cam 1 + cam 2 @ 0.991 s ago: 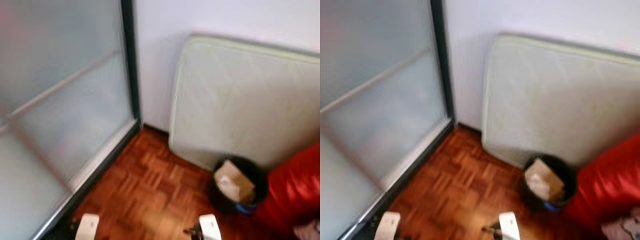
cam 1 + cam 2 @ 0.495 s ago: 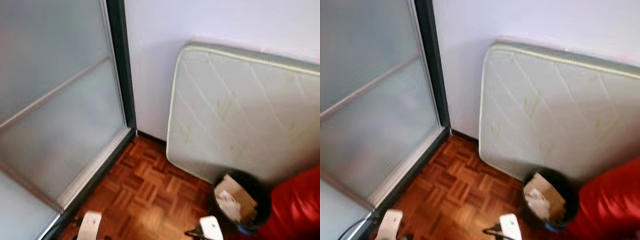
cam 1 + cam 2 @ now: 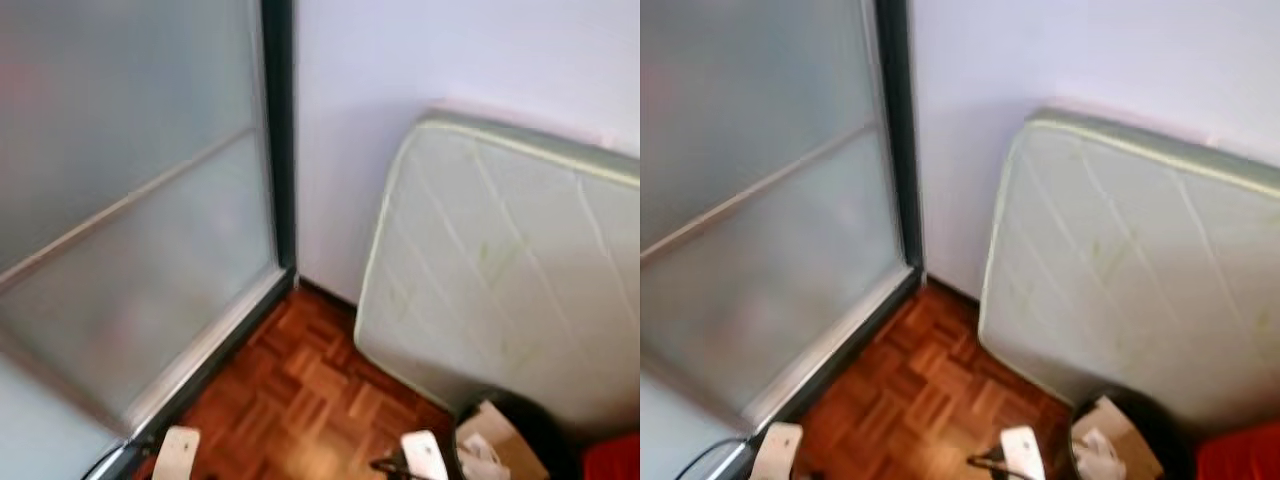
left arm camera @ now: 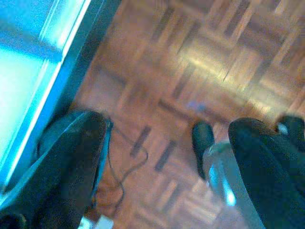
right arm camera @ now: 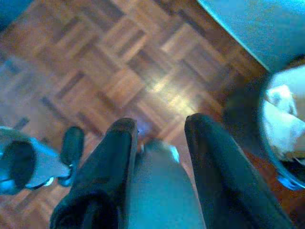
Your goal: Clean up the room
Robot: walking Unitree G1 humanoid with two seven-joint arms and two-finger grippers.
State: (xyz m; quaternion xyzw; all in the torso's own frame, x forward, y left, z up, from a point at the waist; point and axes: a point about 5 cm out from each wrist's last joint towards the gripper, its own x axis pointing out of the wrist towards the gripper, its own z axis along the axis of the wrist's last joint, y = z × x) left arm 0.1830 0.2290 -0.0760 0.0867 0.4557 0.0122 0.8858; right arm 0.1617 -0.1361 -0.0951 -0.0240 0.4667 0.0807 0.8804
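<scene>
**Left eye view swings back toward the glass door; bin slips to the frame edge**

Left eye view first: the whole picture has shifted since half a second ago, so read it as the head turning, not as anything being moved. The dark frame of the frosted glass door [image 3: 130, 230] now sits nearer the middle. The mattress [image 3: 500, 270] leaning on the wall [image 3: 420, 60] has slid toward the right. The black bin [image 3: 500, 402] with its cardboard [image 3: 500, 448] is now cut off at the lower right corner, and only a sliver of the red object [image 3: 612, 460] beside it is left.

For tidying, I'd judge this takes you off your one clear target. The bin is just right of the robot, and the parquet floor [image 3: 290, 400] ahead shows nothing to collect apart from a cable [image 3: 105, 462] by the door track.

The left gripper [image 4: 167, 138] hangs over the floor near that track with its fingers spread wide and nothing in them. The right gripper [image 5: 159, 125] also has its fingers apart and nothing pinched, with the bin close alongside.

You won't find any brand, label or lettering to read on the mattress, cardboard or bin; the pictures are too soft.
</scene>
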